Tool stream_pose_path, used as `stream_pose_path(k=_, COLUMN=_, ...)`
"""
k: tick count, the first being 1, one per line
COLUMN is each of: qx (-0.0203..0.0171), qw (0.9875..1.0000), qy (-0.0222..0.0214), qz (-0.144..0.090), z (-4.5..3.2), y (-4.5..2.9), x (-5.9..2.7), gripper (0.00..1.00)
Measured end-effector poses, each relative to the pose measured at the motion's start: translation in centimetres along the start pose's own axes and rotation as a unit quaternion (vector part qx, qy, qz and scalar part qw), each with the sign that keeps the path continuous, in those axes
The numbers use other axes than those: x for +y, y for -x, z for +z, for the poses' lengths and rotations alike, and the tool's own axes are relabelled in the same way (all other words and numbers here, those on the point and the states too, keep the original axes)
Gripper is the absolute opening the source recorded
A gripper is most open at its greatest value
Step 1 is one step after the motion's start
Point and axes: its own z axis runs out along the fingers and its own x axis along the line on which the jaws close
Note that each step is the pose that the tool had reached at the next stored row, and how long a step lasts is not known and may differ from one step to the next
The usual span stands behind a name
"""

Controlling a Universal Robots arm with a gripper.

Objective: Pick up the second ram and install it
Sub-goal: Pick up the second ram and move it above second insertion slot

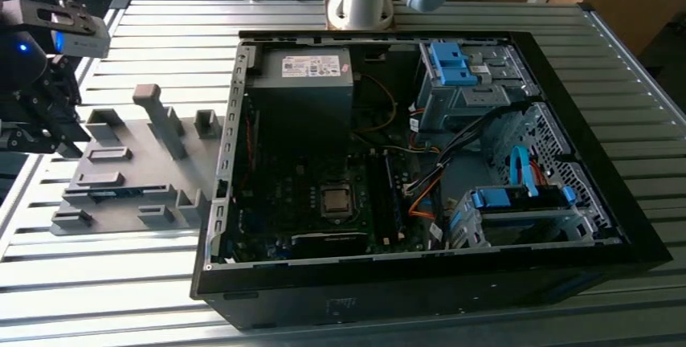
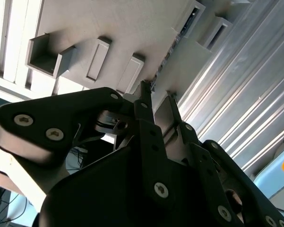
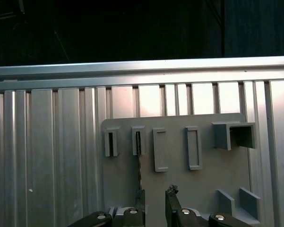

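**Desk** [image 1: 108,299]: slatted aluminium that carries everything. The grey holder plate [image 1: 150,177] lies flat on it and serves as the reference for all positions below.

**Computer case** [image 1: 429,291]: open, lying just beside the holder plate on the exterior view's right. Its side wall rises above the plate along that edge. It is judged an obstruction to any low sideways travel off the plate.

**Holder plate:** it carries raised blocks and a tall post [image 1: 159,118], judged the highest obstacle on the plate.

**Gripper** [image 3: 154,193]: it hangs over the holder plate, pointing down at it. Its fingers [image 3: 140,201] are narrowly parted and there is nothing between them.

**Second ram** [image 3: 139,163]: it stands on its long edge on the holder plate, seated in a slotted bracket [image 3: 138,142]. The first wrist view shows it edge-on as a thin dark line running toward the gripper. There it appears in line with one finger, not with the gap. A neighbouring bracket [image 3: 111,143] sits just beside it on the plate.

**Handling assessment:**
- **Weight and stiffness:** the stick is judged light, thin and stiff.
- **Fragility:** it would likely be damaged by bending, or by pressure on its chips or contact edge.
- **Slip:** the flat faces look smooth, so slipping is possible under a weak pinch.
- **Where to hold:** across the two flat faces, along the upper edge near mid-length and clear of the bracket.
- **Clearance:** the bracket walls leave little room at the seated end.
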Motion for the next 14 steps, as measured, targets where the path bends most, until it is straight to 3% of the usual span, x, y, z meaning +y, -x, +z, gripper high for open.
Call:
stream_pose_path(k=8, qx=0.001, qw=1.0, qy=0.0, qz=0.0, z=1.18, y=-0.14, x=-0.01, gripper=0.31)
stream_pose_path(k=14, qx=0.0011, qw=1.0, qy=0.0, qz=0.0, z=1.35, y=-0.16, x=-0.02, gripper=0.31)
